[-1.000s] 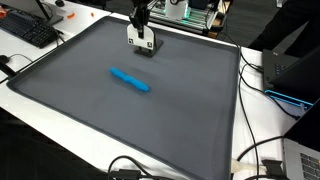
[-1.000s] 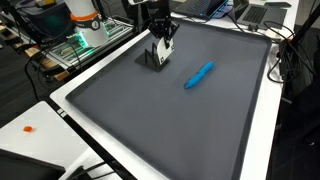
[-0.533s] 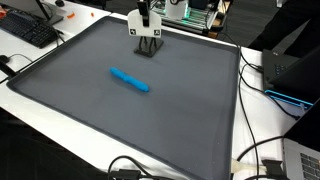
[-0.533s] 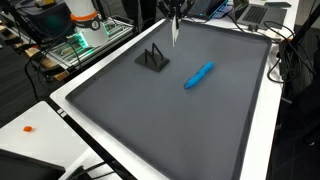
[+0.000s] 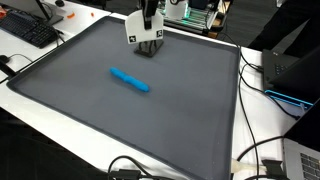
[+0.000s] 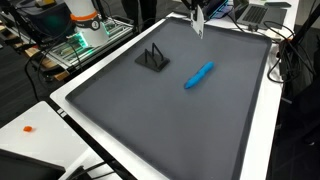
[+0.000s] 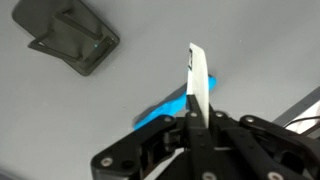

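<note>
1. A white table (image 5: 60, 108) carries a grey mat (image 5: 180, 110) that covers most of its top; both exterior views show the mat (image 6: 170, 120).
2. A black keyboard (image 5: 28, 30) lies on the table off the mat, beside one of its corners.
3. The gripper (image 5: 146, 19) hangs above the mat near its far edge, its fingers clenched on a white card (image 5: 140, 29).
4. The card is clear of the mat and held upright. In an exterior view (image 6: 198, 21) it shows only as a thin sliver. In the wrist view (image 7: 197, 80) it stands edge-on between the fingers, with a dark mark near its top.
5. A dark stand (image 6: 152, 58) sits on the mat, apart from the card; in the wrist view (image 7: 70, 38) it lies off to one side.
6. A blue marker (image 5: 130, 80) lies flat near the middle of the mat, well apart from the stand. The wrist view shows part of it (image 7: 165, 105) behind the card.
</note>
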You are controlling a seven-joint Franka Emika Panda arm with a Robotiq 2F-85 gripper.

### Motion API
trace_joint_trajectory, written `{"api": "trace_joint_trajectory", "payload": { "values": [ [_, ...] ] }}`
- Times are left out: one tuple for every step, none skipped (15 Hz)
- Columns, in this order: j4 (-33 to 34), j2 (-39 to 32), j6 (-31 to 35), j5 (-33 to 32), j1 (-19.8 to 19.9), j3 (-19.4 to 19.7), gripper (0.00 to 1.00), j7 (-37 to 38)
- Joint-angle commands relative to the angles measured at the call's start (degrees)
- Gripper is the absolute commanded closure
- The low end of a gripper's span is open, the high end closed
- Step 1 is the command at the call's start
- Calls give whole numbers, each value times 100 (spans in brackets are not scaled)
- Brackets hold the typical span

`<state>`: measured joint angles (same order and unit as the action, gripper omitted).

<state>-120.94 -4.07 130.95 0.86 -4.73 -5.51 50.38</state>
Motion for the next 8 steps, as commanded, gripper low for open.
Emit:
{"api": "trace_joint_trajectory", "payload": {
  "values": [
    [571,-469,-344,-81,-107,-10,99,-967],
    [688,-565,-414,-92,-134,-8,99,-1242],
    [798,-647,-527,-87,-157,-7,99,-1522],
    [907,-723,-676,-116,-181,3,99,-1778],
    [622,-522,-364,12,-209,63,96,-1395],
    [720,-597,-457,13,-227,66,96,-1573],
    [786,-650,-496,15,-237,69,96,-1660],
    [827,-683,-517,16,-241,71,96,-1707]
  ]
}}
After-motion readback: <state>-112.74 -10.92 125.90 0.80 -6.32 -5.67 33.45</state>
